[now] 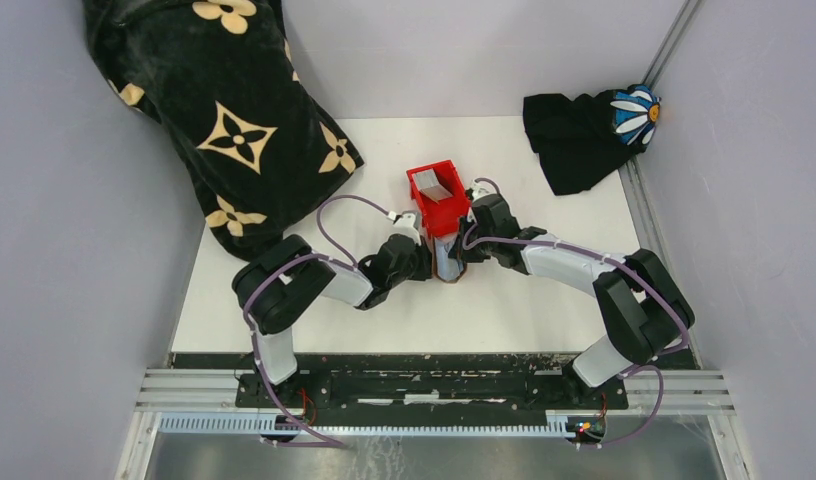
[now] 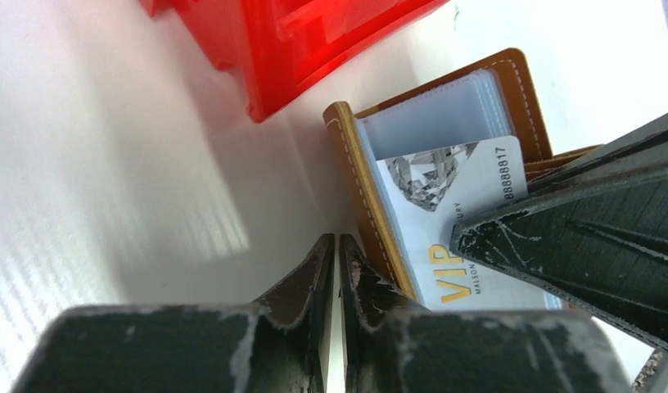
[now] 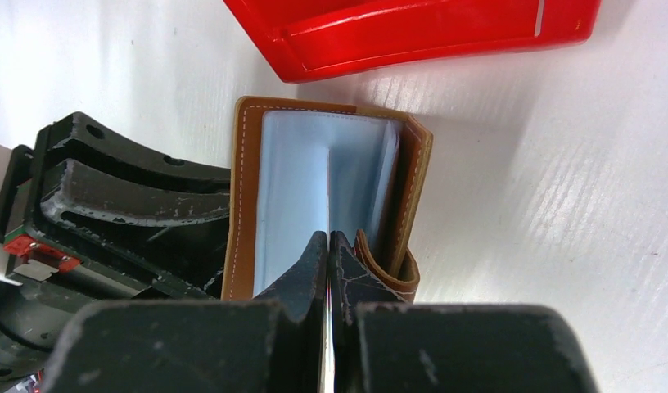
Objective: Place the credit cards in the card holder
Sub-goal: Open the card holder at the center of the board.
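- Left fingers (image 2: 308, 286), nearest to the left wrist camera, are closed to a thin slit. I see nothing clearly between them. Their tips stand just beside the left cover of the card holder (image 2: 365, 192), perhaps touching it.
- Right fingers (image 3: 304, 274) are pressed together too, and a thin bright edge runs between them. I judge this to be the credit card (image 2: 445, 205), gripped by its near end.
- The card holder lies open on the white counter (image 2: 110, 164), just beside the red bin (image 1: 447, 222) and between the two arms.
- The card shows a diamond drawing and the word VIP. Its far end lies on the clear sleeves of the holder, but I cannot tell if it has entered a pocket.
- By my judgement, the first insertion is only in progress. The sleeves that I can see look empty, and much of the card is outside them.
- A grey flat thing (image 1: 436, 186) stands in the red bin, probably more cards. If so, most of the task is not yet done.
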`<state>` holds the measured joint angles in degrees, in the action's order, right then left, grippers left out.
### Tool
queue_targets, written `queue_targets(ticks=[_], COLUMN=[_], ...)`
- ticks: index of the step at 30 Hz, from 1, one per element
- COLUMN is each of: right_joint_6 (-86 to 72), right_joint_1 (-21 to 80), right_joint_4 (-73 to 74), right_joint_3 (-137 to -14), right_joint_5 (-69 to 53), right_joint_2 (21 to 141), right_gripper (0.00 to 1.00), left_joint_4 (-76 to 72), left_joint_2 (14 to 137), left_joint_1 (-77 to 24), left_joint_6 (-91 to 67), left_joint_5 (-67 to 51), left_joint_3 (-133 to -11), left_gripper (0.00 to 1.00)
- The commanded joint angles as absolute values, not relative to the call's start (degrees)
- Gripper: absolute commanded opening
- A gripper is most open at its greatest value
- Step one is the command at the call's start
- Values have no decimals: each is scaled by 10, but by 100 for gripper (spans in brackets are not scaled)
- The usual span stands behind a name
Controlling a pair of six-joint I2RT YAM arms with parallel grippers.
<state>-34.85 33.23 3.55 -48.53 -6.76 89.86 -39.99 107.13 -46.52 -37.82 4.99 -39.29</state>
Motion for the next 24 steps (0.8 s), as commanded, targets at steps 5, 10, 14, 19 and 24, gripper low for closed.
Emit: queue_targets(ticks=[5, 10, 14, 19, 24], right_joint_6=[-328, -327, -326, -326, -325], right_joint_1=[345, 349, 351, 352, 354], right_joint_4=[53, 54, 55, 58, 59], right_joint_3=[-518, -519, -521, -522, -523], right_joint_5=[-39, -36, -36, -35, -35], right_joint_2=[906, 908, 906, 905, 902], right_gripper=[1, 1, 1, 1, 1], left_joint_4=[-178, -125, -92, -68, -64], left_joint_2=[1033, 987, 950, 907, 858], left_joint_1=[-472, -472, -472, -472, -472], left_joint_6=[-379, -382, -377, -376, -375], left_joint_5=[130, 176, 201, 210, 193], left_joint_3=[-353, -353, -355, -356, -364], left_gripper=[18, 19, 20, 20, 20])
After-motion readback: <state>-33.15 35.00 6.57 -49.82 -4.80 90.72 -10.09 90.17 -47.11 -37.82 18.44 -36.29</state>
